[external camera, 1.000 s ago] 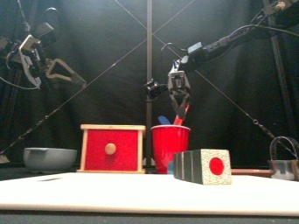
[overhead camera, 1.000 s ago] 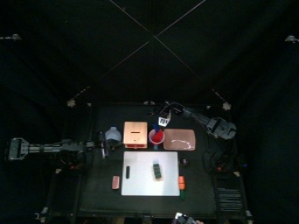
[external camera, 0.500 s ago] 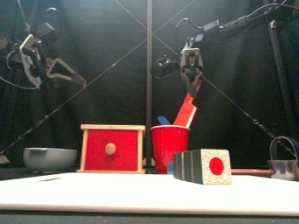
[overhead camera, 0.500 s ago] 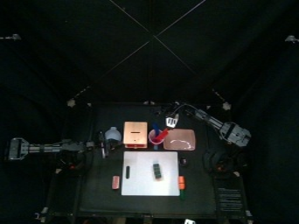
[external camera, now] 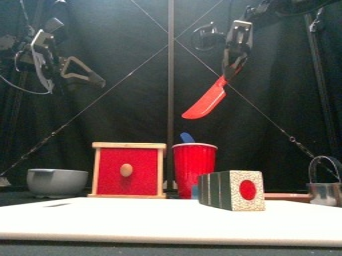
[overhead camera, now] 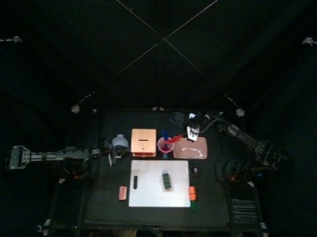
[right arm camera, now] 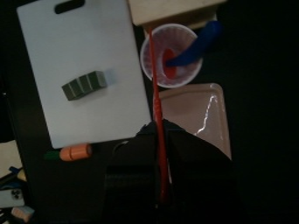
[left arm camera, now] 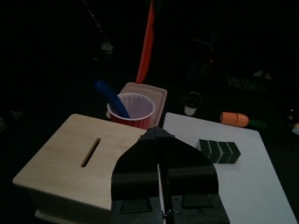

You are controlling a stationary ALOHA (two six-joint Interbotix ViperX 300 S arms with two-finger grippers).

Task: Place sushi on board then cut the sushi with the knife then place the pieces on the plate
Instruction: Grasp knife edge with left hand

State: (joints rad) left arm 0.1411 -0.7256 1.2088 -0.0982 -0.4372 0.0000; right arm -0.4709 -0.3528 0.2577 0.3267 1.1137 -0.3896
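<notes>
The dark green sushi roll (overhead camera: 164, 179) (external camera: 230, 190) lies on the white cutting board (overhead camera: 146, 196) (external camera: 120, 222), also shown in the right wrist view as the sushi roll (right arm camera: 86, 84). My right gripper (external camera: 235, 60) (overhead camera: 192, 127) is shut on the red knife (external camera: 207, 100) (right arm camera: 159, 122), which hangs in the air above the red cup (external camera: 195, 166) (overhead camera: 165, 144). The blue knife (external camera: 187, 138) (right arm camera: 205, 39) still stands in the cup. The pink tray (overhead camera: 194, 147) (right arm camera: 197, 114) lies right of the cup. My left gripper (external camera: 38, 62) (left arm camera: 158, 166) rests high at the left, jaws together.
A wooden box with a red drawer front (external camera: 128, 170) (overhead camera: 143, 141) stands left of the cup, with the blue-grey bowl (external camera: 58, 180) further left. A small bucket with a handle is at the far right. Small orange toys (overhead camera: 192, 193) (overhead camera: 122, 193) lie beside the board.
My right gripper has risen and moved right, drawing the red knife fully out of the cup. The left arm has risen slightly.
</notes>
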